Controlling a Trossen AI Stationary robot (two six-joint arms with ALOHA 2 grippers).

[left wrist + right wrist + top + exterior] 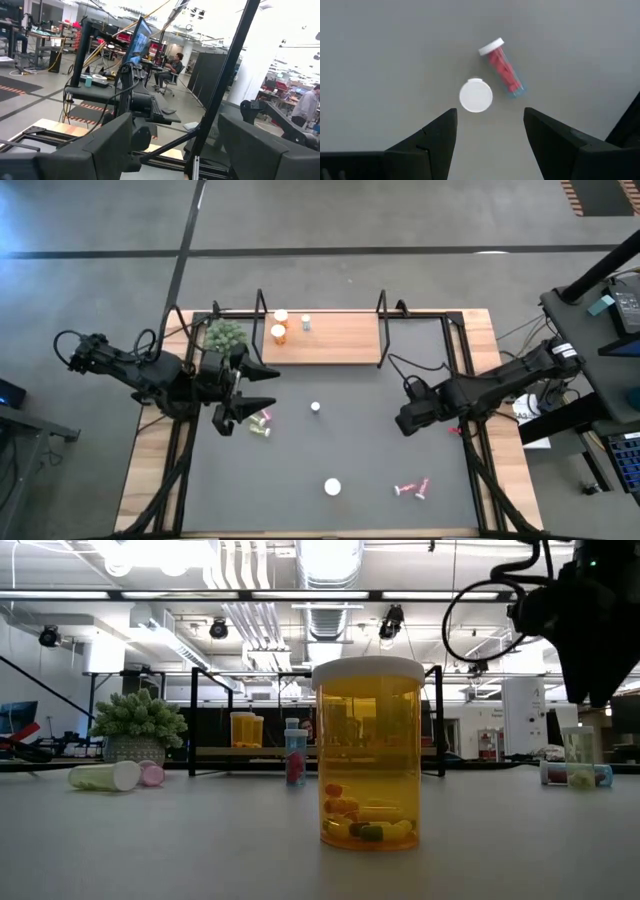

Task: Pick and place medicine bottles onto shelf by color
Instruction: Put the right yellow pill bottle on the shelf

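Currently I see left claw [262,388] apart, empty, near worktop's left edge | right claw [402,420] apart, empty, right side | two orange bottles [280,324] on shelf [340,340] | pink bottles [411,488] near front-right corner.

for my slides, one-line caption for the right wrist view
Open right end effector hovering above a lying pink bottle and an upright white-capped bottle.

A wide orange transparent bottle with a white cap [368,752] stands upright in the middle of the grey counter [150,850], with some coloured pills at its bottom. Behind it the light wooden shelf with black wire frames [210,720] carries two orange bottles [246,729], and a small bottle with red content [296,753] stands upright in front of it. At the left a pale yellow-green bottle [104,776] lies on its side beside a pink one [151,774], near a green spiky plant in a pot [138,724]; a dark arm [590,615] hangs at the upper right.
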